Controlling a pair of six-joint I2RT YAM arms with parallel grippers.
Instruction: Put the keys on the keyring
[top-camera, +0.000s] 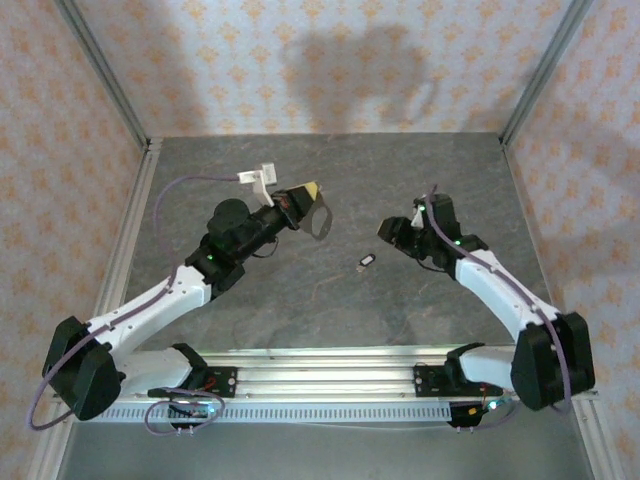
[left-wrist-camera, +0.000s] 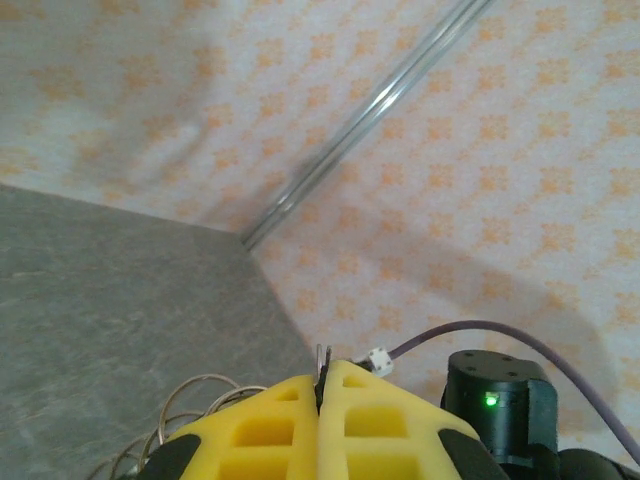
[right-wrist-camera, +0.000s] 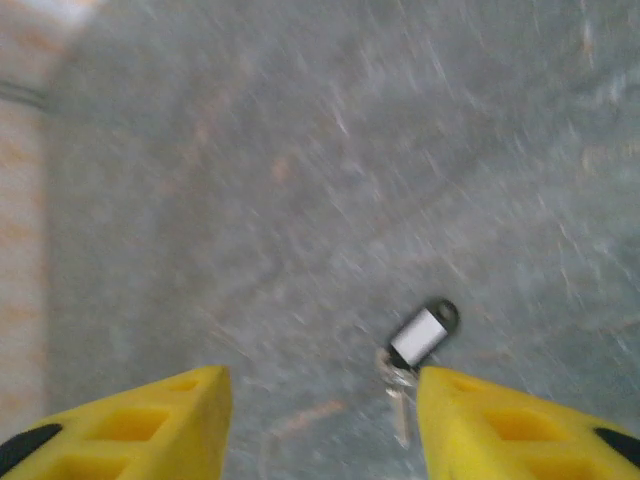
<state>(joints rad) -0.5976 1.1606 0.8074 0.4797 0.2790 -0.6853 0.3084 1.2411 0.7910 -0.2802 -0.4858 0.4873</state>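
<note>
Robot lab enclosure, patterned walls (top-camera: 350, 60), aluminium rail (top-camera: 320, 362)

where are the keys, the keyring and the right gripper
keys (right-wrist-camera: 420, 335): right wrist view, on the pale oblong piece
keyring (left-wrist-camera: 200, 380): left wrist view, on the top of the wire loop
right gripper (right-wrist-camera: 320, 400): right wrist view, midway between its fingertips

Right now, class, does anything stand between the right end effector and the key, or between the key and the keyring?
Nothing visible does. The key lies on bare table just ahead of the open right end effector. Only bare table separates it from the keyring, which is pinched in the left end effector.
</note>
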